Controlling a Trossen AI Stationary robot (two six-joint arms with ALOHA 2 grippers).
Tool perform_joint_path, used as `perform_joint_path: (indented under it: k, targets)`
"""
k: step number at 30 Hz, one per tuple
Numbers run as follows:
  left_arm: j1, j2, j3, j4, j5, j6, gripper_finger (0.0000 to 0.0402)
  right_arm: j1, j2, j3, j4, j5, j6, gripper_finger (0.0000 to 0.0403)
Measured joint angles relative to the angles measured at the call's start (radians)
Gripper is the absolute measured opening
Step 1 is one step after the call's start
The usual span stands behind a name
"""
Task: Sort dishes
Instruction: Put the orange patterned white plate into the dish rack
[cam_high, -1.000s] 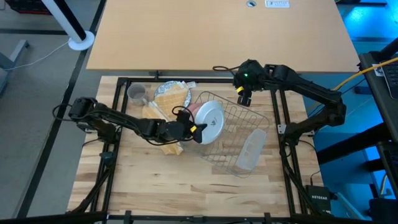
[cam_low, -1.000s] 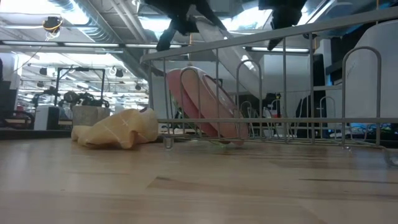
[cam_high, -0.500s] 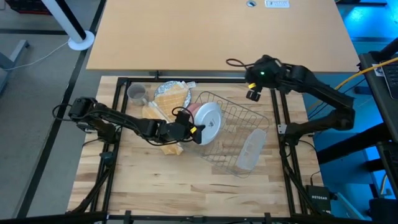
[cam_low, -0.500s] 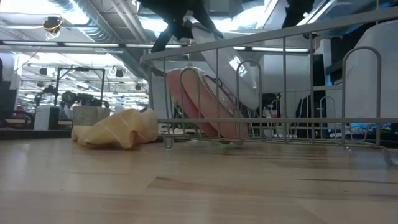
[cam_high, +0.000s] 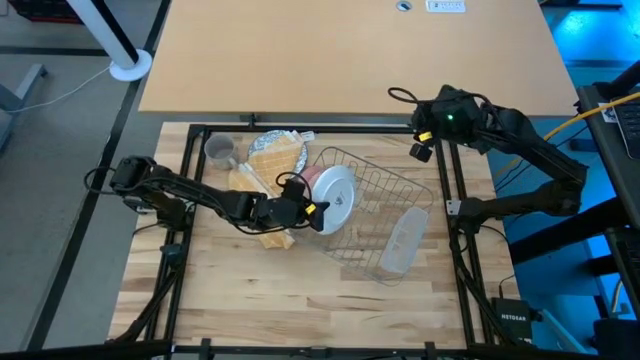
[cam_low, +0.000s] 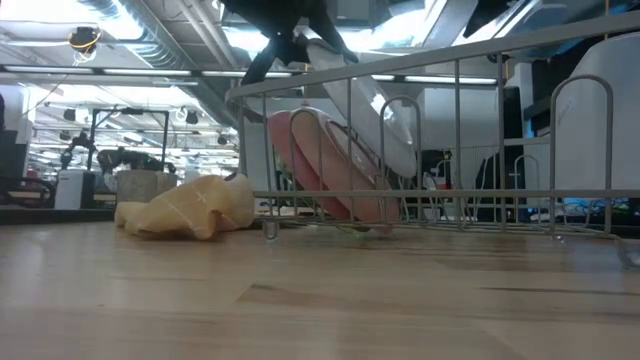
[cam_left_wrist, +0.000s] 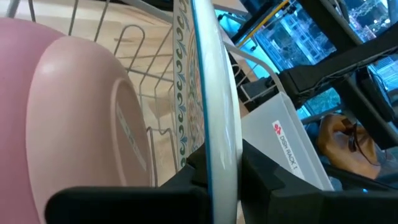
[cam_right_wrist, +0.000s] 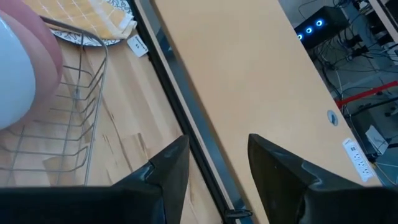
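A white plate (cam_high: 338, 195) is held up on edge inside the wire dish rack (cam_high: 385, 200), with my left gripper (cam_high: 314, 209) shut on it at the rack's left side. Just behind the plate a pink bowl (cam_left_wrist: 81, 112) stands on its rim between the rack's wires (cam_low: 330, 165). A grey mug (cam_high: 220, 150) stands on the table at the far left. My right gripper (cam_high: 420, 148) hangs open in the air by the table's far right corner, with nothing between its fingers (cam_right_wrist: 214, 165). My left gripper pinches the white plate's rim (cam_left_wrist: 214, 168) between its two fingers, one on each face. The fingers come from the table's left, slanting slightly down. The plate (cam_low: 370, 110) is tilted on edge over the pink bowl. Whether its lower rim rests on the wires I cannot tell.
A yellow checked cloth (cam_high: 278, 152) lies on a patterned plate at the far left of the rack, and more yellow cloth (cam_high: 252, 185) lies under my left arm. A clear plastic tray (cam_high: 403, 240) leans in the rack's right end. Bare wood lies along the near side.
My right gripper has gone toward the table's right edge and upward, away from the rack, and stays open.
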Motion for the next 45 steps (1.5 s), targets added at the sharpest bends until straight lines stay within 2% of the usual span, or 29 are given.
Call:
perform_joint_path:
  k: [22, 28, 32, 41, 45]
  targets:
    - [0.002, 0.056, -0.001, 0.011, 0.025, -0.024, 0.0053, 0.0, 0.0, 0.0, 0.0, -0.035, 0.003, 0.017]
    - [0.034, 0.056, -0.001, 0.022, 0.027, -0.05, 0.0053, 0.0, 0.0, 0.0, 0.0, -0.044, 0.003, 0.0169]
    - [0.067, 0.056, -0.001, 0.063, 0.025, -0.015, 0.0056, 0.0, 0.0, 0.0, 0.0, -0.058, 0.004, 0.017]
    - [0.091, 0.055, -0.001, 0.092, 0.025, 0.053, 0.0114, 0.0, 0.0, 0.0, 0.0, -0.062, 0.003, 0.0169]
    - [0.102, 0.051, -0.001, 0.089, 0.027, 0.114, 0.0127, 0.0, 0.0, 0.0, -0.004, -0.062, 0.003, 0.0169]
